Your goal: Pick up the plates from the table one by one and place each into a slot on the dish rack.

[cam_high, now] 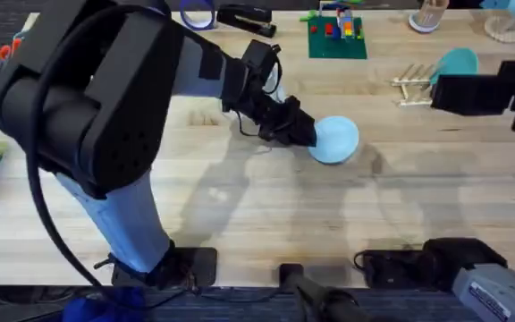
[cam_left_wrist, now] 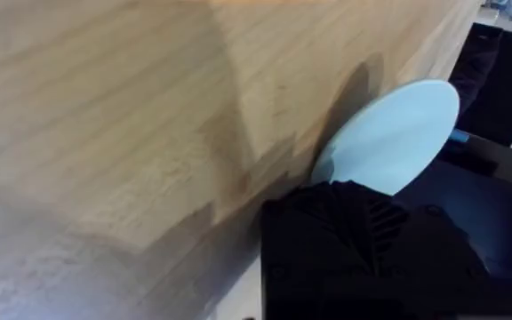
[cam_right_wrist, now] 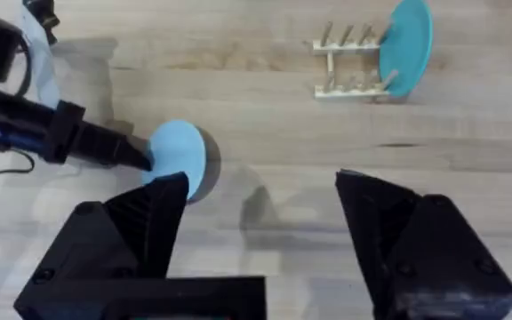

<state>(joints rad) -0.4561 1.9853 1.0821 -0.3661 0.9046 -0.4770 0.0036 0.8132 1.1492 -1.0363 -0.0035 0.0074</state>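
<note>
Mid-frame, the left arm's black fingers point(cam_high: 304, 132) grip a light-blue round plastic plate point(cam_high: 336, 139) above the pale wooden bench point(cam_high: 266, 197), the right fingers point(cam_right_wrist: 260, 209) spread wide, while a teal plate point(cam_high: 459, 63) already stands in the small wooden dowel rack point(cam_high: 414, 85) at upper right.

A light blue plate point(cam_high: 335, 139) sits mid-table point(cam_high: 266, 197); a teal plate point(cam_high: 459, 63) stands upright in the wooden dish rack point(cam_high: 412, 82)

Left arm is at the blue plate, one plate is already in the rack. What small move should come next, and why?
Probably move the right gripper in to take the light blue plate while the left holds it still. The left gripper sits at the plate's near edge and appears to hold it, with its shadow underneath. The rack lies farther right, teal plate at its far end, other slots free.
</note>
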